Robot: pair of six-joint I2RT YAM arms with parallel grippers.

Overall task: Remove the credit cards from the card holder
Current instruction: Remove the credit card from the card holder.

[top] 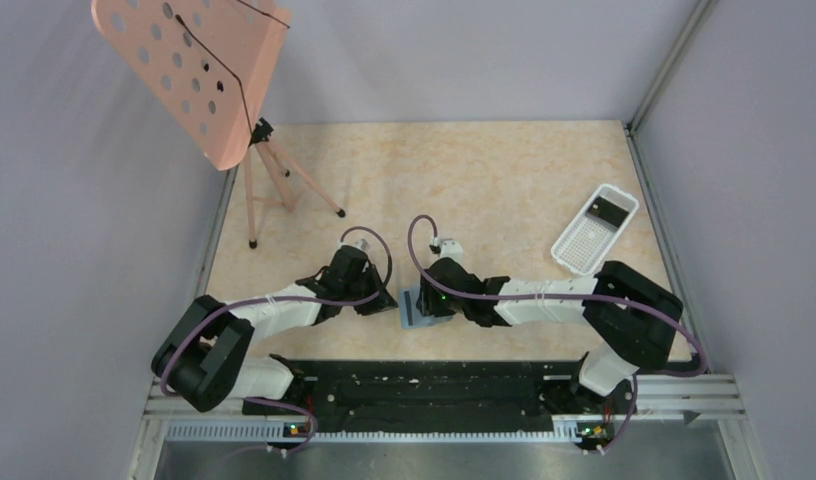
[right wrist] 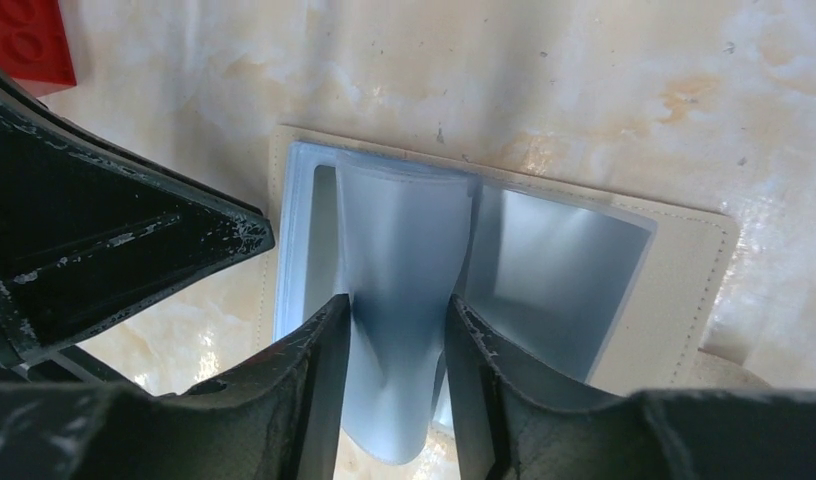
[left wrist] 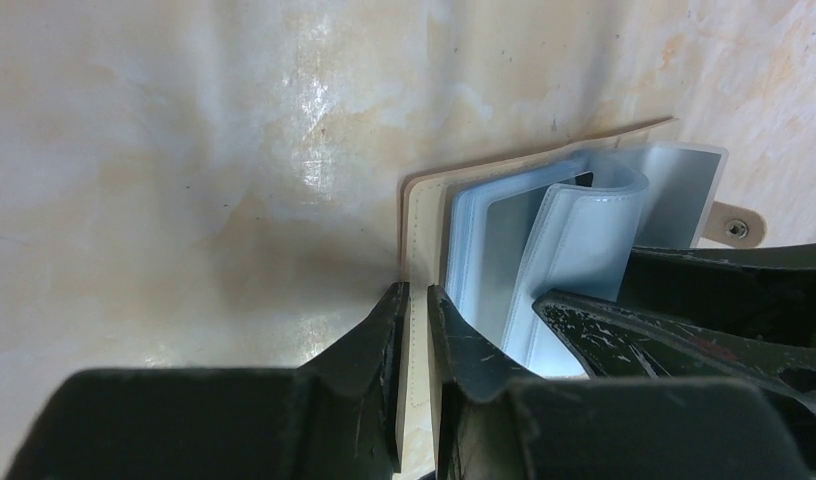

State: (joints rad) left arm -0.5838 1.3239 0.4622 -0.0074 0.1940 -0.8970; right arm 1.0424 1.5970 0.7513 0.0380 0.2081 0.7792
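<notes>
I see a pink stand [top: 194, 70] upper left and a white tray [top: 576, 248] at right. The card holder [top: 412, 310] lies open at centre, its long axis left-right in the right wrist view. My left gripper [left wrist: 412, 330] pinches its tan cover, and my right gripper [right wrist: 397, 350] is opening around a blue sleeve.

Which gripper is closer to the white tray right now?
Right. The right gripper is at the card holder on the side facing the white tray; the left gripper clamps the holder's opposite edge, farther from it.
</notes>
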